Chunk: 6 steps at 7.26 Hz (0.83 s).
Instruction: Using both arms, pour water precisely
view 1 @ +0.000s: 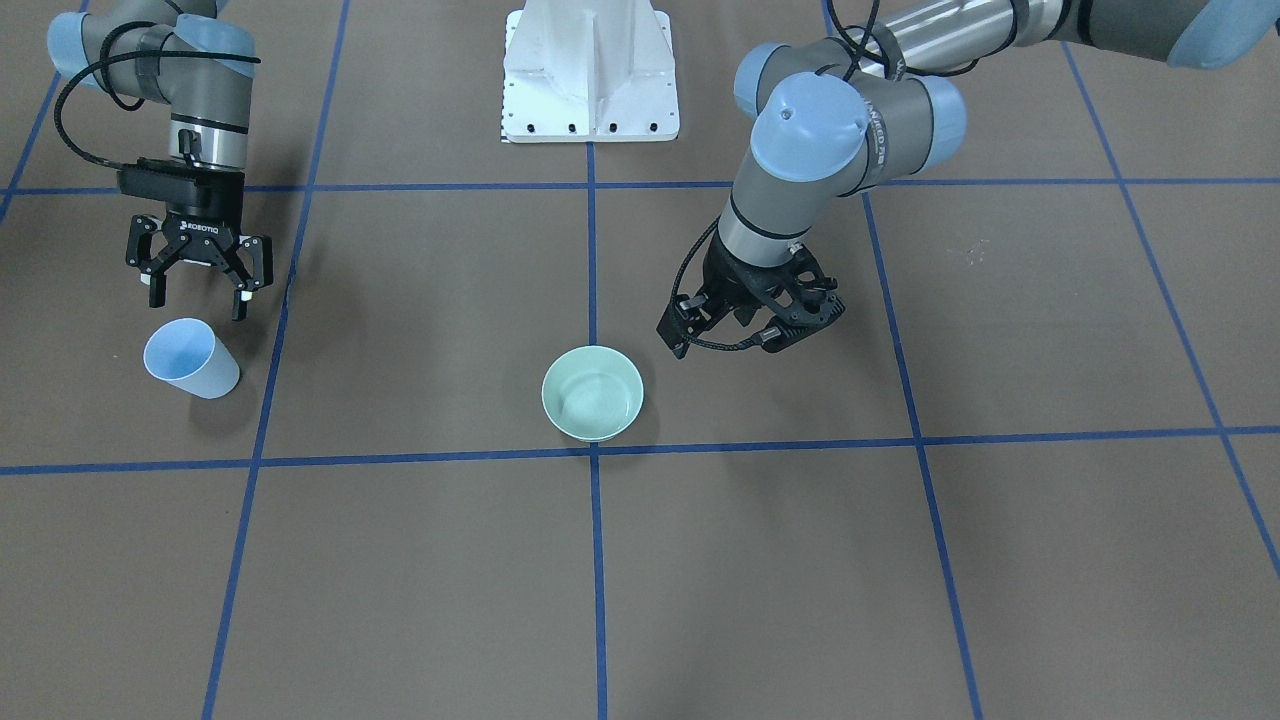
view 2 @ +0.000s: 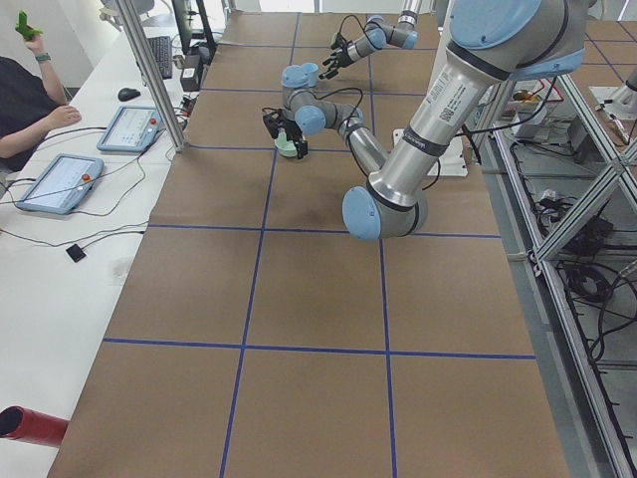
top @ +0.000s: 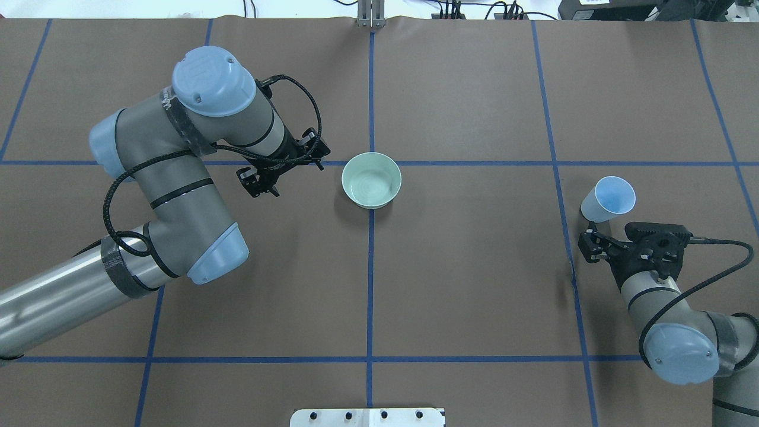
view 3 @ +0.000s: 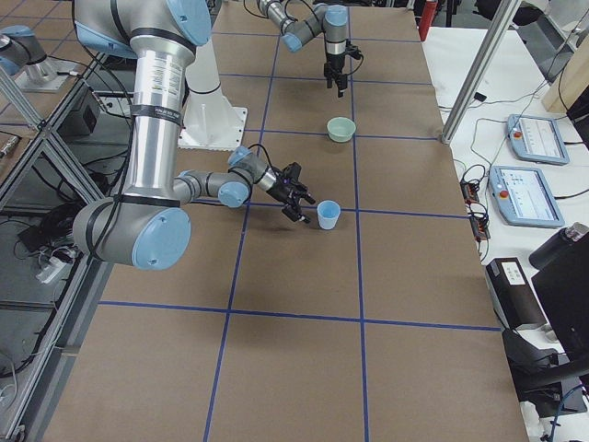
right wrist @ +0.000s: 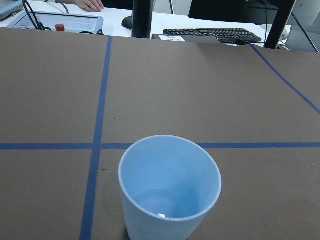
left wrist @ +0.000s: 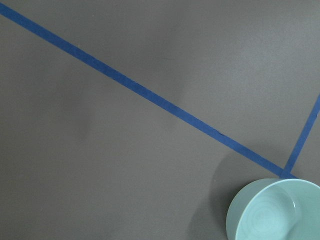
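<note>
**Blue cup of water waits ungrasped; pouring has not begun**

Closest to the right wrist camera stands a pale blue cup (right wrist: pixel 170 187), upright on the brown worktop (view 1: pixel 800 560) beside a crossing of blue tape lines (right wrist: pixel 97 146). At its bottom sits a shallow pool of water (right wrist: pixel 159 202), clear and hard to see apart from a faint glint.

The right gripper (view 1: pixel 198 300) hangs just on the robot's side of the cup, angled down toward it. Its two black fingers (view 1: pixel 245 280) are spread wide with nothing between them. They are close to the cup's rim but not around it, and no contact shows.

Well apart from the cup, near the middle of the worktop, sits a pale green bowl (view 1: pixel 592 362). Whether it holds any liquid cannot be told; only faint rings show on its inner base. The left gripper (view 1: pixel 730 335) hovers just beside the bowl on the robot's left, pointing down and not touching it. It looks spread and holds nothing, though the angle makes this less sure.

Judged from this, the task is at its very start: the water appears to be all in the cup, and neither gripper holds anything. What is left is to close the right gripper on the cup, carry it across to the bowl and tip it slowly, probably with the left gripper steadying the bowl.
</note>
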Available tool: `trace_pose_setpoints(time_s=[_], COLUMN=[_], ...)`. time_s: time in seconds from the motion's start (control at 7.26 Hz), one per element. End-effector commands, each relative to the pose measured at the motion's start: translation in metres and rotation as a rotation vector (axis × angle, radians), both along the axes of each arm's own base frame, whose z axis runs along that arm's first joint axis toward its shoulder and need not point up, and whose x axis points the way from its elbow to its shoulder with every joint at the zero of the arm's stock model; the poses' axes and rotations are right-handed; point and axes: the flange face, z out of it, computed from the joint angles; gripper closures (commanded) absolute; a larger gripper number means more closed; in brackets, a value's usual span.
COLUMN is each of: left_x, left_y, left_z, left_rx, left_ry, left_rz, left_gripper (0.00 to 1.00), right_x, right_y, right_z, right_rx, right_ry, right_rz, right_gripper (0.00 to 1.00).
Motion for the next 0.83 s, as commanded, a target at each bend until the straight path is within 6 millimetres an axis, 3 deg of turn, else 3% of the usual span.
trace_pose_setpoints(time_s=[0.0, 0.28, 0.69], left_x=[0.001, 0.002, 0.003], left_y=[-0.001, 0.0, -0.001], left_z=[0.002, 0.002, 0.004], left_rx=[-0.003, -0.004, -0.006], left_ry=[-0.003, -0.004, -0.007], left_rz=[0.0, 0.002, 0.002], left_gripper=[0.0, 0.0, 0.0], right_x=[-0.01, -0.017, -0.01], right_y=[-0.002, -0.014, -0.025], right_z=[0.005, 0.025, 0.021], right_rx=[0.038, 0.107, 0.123], right_ry=[0.002, -0.016, 0.006], right_rz=[-0.047, -0.08, -0.076], right_gripper=[0.01, 0.01, 0.01])
